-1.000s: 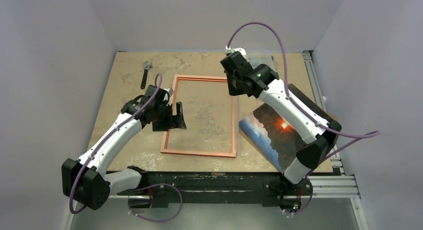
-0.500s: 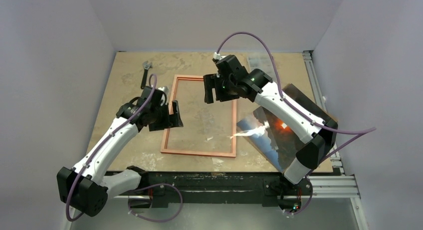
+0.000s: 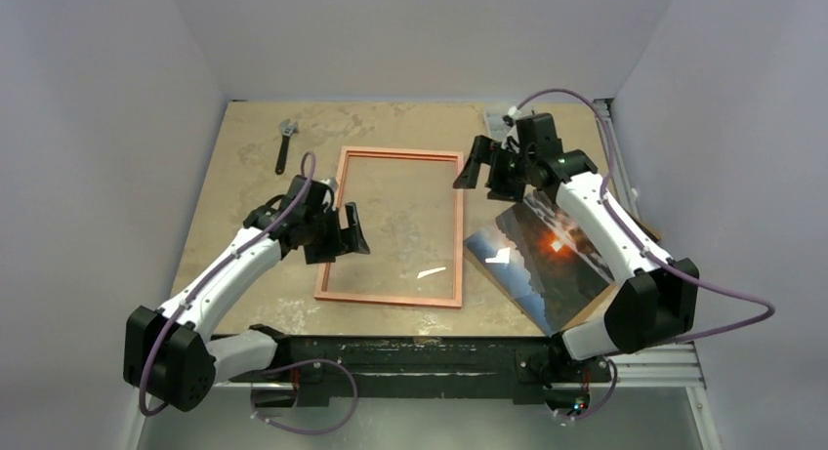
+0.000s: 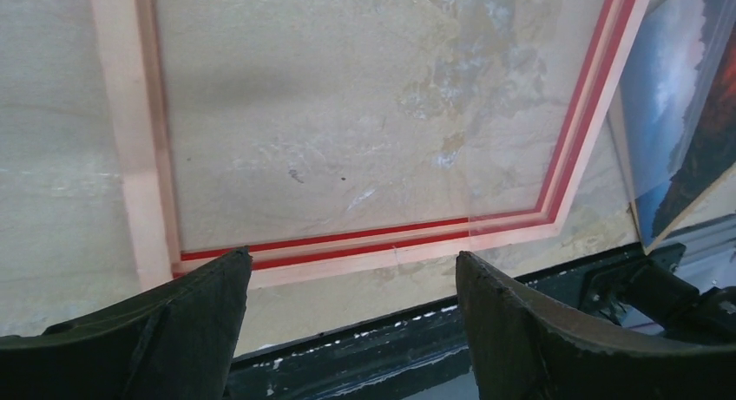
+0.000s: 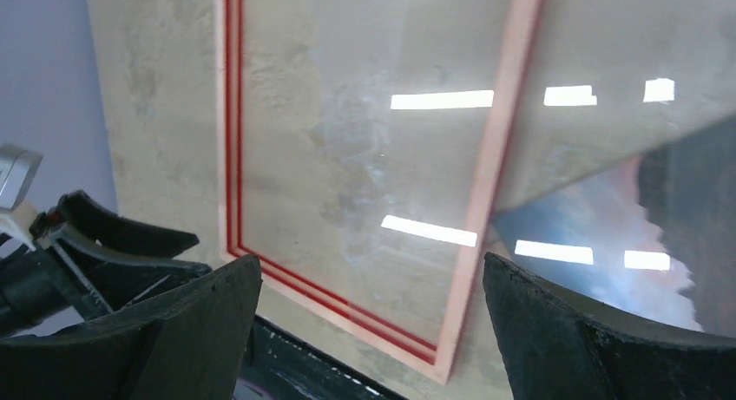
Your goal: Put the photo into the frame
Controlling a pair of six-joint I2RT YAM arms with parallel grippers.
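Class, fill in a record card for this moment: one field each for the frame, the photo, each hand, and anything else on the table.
frame: flat on the table, pale back up, nothing in it
photo: picture side up, right of the frame, not in it
left hand: open, over the frame's left edge
right hand: open, near the frame's far right corner
other: wrench, far left of table

White arms (image 3: pixel 220 274), black joints (image 3: pixel 166 357), purple cables (image 3: pixel 734 313).

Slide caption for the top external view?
Left end effector and right end effector open by the frame; photo beside it.
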